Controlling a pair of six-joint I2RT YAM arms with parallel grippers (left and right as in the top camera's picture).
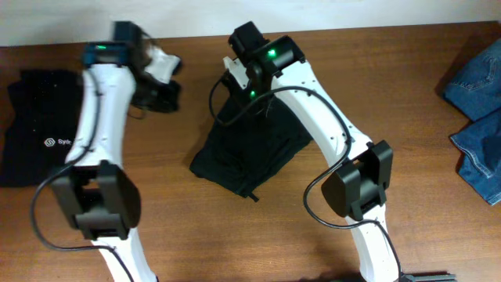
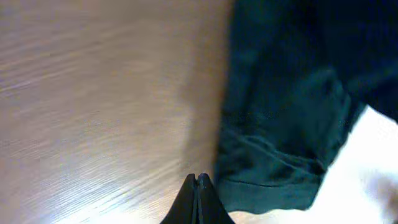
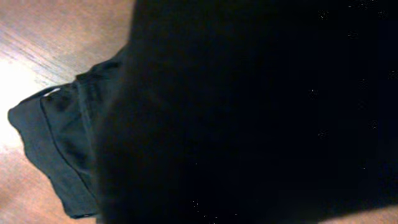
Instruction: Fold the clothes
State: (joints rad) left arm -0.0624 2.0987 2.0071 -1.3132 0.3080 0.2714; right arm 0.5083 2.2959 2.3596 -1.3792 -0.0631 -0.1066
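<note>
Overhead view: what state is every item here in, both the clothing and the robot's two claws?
Black trousers: bunched in a loose heap mid-table, not neatly folded.
Black top with white logo: lying flat at the left.
Blue jeans: crumpled at the right edge, partly out of frame.
Left gripper: shut, nothing seen between its fingers, beside the trousers' edge.
Right gripper: at the trousers' far end; fabric blocks its camera, so open or shut is unclear.

Wood grain is seen on the worktop (image 1: 391, 78), smooth with a faint sheen. The black trousers (image 1: 246, 153) are recorded as soft matt cloth; the jeans (image 1: 477, 78) as blue denim; the black top (image 1: 35, 102) as matt cloth. Arm shells (image 1: 317, 108) are noted as glossy white plastic.
</note>
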